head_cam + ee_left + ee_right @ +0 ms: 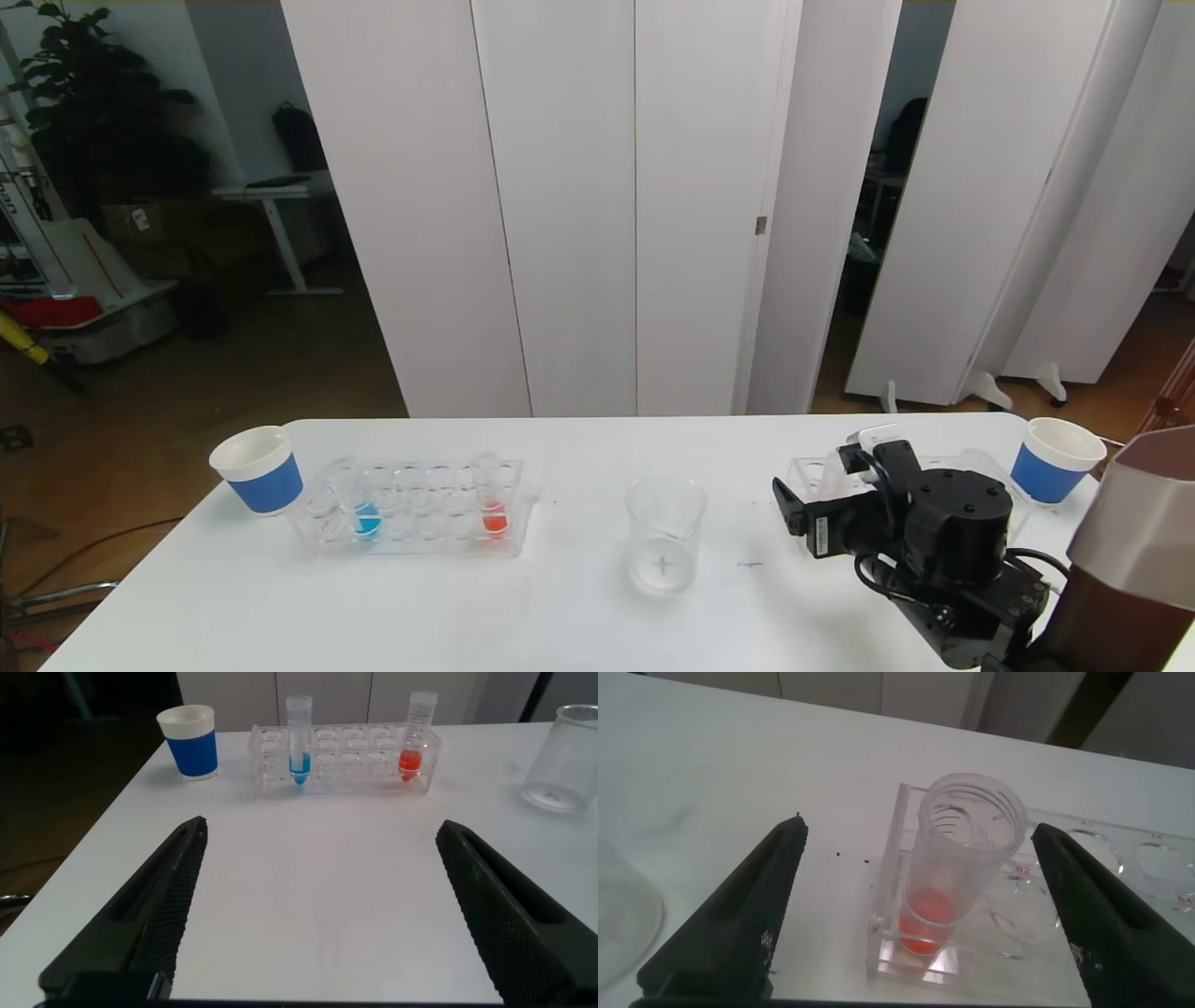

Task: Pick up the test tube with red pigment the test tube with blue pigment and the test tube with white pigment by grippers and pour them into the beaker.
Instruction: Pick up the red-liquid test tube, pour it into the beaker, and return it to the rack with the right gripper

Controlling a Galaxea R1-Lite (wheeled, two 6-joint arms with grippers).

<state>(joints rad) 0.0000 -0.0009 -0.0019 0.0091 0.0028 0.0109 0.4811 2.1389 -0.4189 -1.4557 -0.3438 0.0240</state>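
Red-orange tube (957,873) stands upright in clear rack (906,952) on desk's (579,616) right side, between spread fingers of right hand (915,915), untouched. Left hand (322,905) spread wide, raised over bare desk, well short of left rack (341,761) with blue-pigment tube (299,742) and second red tube (416,737). Beaker (664,532) mid-desk between racks.

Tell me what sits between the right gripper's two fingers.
A clear test tube with red-orange liquid stands in a clear rack between the open fingers of the right gripper, not yet touched. The right wrist view shows this.
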